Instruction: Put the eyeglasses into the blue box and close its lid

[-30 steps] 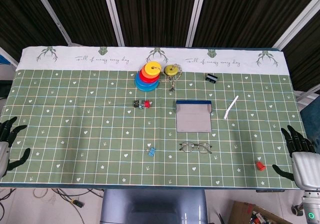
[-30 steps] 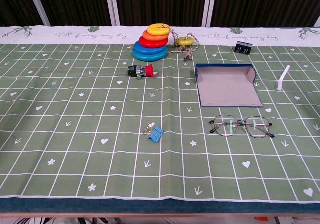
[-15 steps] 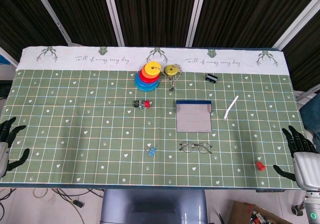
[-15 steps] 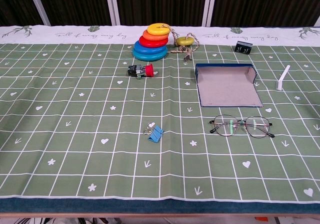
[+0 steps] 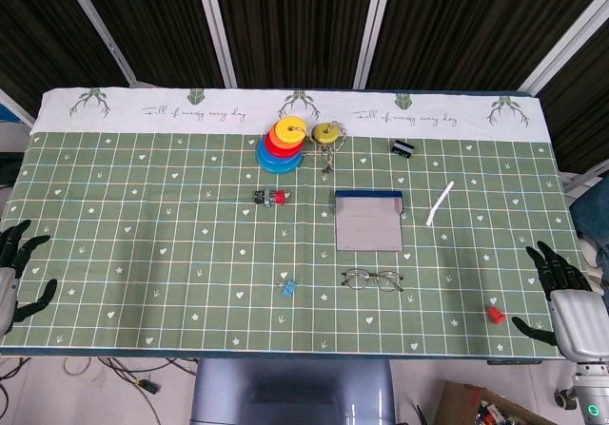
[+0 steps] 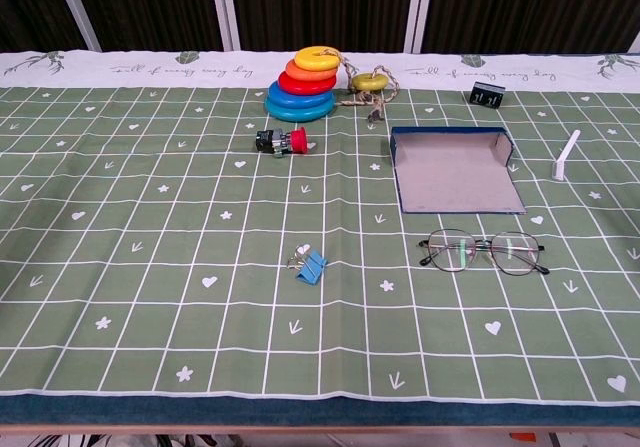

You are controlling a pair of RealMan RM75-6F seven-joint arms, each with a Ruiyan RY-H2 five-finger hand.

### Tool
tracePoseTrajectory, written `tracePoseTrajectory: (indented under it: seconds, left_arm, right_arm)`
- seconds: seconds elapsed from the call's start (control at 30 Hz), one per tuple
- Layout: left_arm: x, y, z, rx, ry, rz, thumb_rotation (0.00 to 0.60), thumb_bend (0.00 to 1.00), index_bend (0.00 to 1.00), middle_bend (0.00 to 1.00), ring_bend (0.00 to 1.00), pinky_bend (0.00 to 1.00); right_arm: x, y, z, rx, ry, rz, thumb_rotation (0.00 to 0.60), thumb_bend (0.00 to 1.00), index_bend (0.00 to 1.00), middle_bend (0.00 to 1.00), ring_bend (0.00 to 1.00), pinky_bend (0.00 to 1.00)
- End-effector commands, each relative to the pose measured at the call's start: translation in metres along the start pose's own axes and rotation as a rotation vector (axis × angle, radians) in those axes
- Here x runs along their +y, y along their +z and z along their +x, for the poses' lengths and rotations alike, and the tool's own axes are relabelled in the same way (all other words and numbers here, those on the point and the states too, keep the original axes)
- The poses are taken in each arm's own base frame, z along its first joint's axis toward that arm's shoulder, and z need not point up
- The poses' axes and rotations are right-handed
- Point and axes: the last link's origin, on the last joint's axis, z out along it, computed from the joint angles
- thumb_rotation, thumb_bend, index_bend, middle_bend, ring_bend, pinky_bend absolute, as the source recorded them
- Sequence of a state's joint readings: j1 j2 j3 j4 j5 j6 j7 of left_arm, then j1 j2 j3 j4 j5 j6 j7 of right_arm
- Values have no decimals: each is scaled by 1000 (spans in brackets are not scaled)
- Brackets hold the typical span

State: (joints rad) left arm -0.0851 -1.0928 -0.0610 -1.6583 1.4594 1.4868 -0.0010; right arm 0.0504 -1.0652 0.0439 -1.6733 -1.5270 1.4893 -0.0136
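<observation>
Right hand [image 5: 569, 303] sat at the table's near right corner, fingers [image 5: 550, 268] spread apart, holding nothing. Left hand [image 5: 11, 278] sat at the near left edge, partly cut off by the frame, fingers [image 5: 21, 241] also spread and empty. Neither hand showed in the chest view.

Eyeglasses [image 5: 372, 279] [image 6: 483, 251] lay flat on the green grid tablecloth [image 5: 143, 244], well to the left of the right hand's fingers and slightly beyond their tips, untouched. Blue box [image 5: 368, 222] [image 6: 455, 171] lay open just beyond the eyeglasses, grey inside facing up, apart from them, farther from the right fingers than the glasses.

Small red cap [image 5: 496, 314] sat near the right hand, just left of its thumb, not touching. White stick [image 5: 440, 203] [image 6: 566, 157] lay tilted right of the box, beyond the right fingers. Black binder clip [image 5: 402, 146] [image 6: 487, 94] was farther back still. Blue binder clip [image 5: 287, 286] [image 6: 311, 264] lay left of the eyeglasses, roughly midway between the two hands. Red-and-black push button [image 5: 270, 197] [image 6: 281, 142] lay beyond it. Stacked colour rings [image 5: 283, 144] [image 6: 303, 84] and a yellow ring on a cord [image 5: 328, 134] [image 6: 368, 82] stood at the far side, well apart from both hands.
</observation>
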Motion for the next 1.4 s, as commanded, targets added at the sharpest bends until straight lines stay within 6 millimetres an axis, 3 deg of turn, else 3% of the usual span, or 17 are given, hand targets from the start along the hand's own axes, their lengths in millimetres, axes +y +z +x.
tracePoseTrajectory:
  seconds: [0.03, 0.2, 0.43, 0.6, 0.9, 1.2, 1.4]
  left_arm:
    - [0, 0, 1, 3, -7, 3, 600, 336, 182, 22, 0, 0]
    - [-1, -1, 2, 3, -21, 13, 600, 336, 182, 22, 0, 0]
    - [0, -1, 0, -19, -29, 20, 600, 336, 182, 22, 0, 0]
    - [0, -2, 1, -20, -38, 32, 600, 336, 182, 22, 0, 0]
    - [-2, -1, 1, -33, -54, 51, 600, 336, 181, 22, 0, 0]
    - [-3, -1, 2, -38, -63, 61, 600, 337, 181, 22, 0, 0]
    - [-2, 0, 1, -47, -58, 60, 600, 336, 181, 22, 0, 0]
  right_arm:
    - [-3, 0, -3, -20, 12, 9, 600, 123, 0, 0, 110, 190]
    - [-12, 8, -4, -101, 105, 77, 600, 123, 6, 0, 112, 191]
    - [-39, 52, 18, -199, 218, 148, 600, 122, 133, 0, 110, 191]
    - [-63, 74, 19, -284, 214, 160, 600, 126, 195, 0, 110, 191]
    - [-115, 94, -8, -357, 188, 161, 600, 148, 299, 0, 110, 191]
    - [-153, 108, -50, -422, 194, 101, 600, 209, 345, 0, 110, 191]
    - [-174, 112, -64, -401, 185, 98, 600, 257, 374, 0, 110, 191]
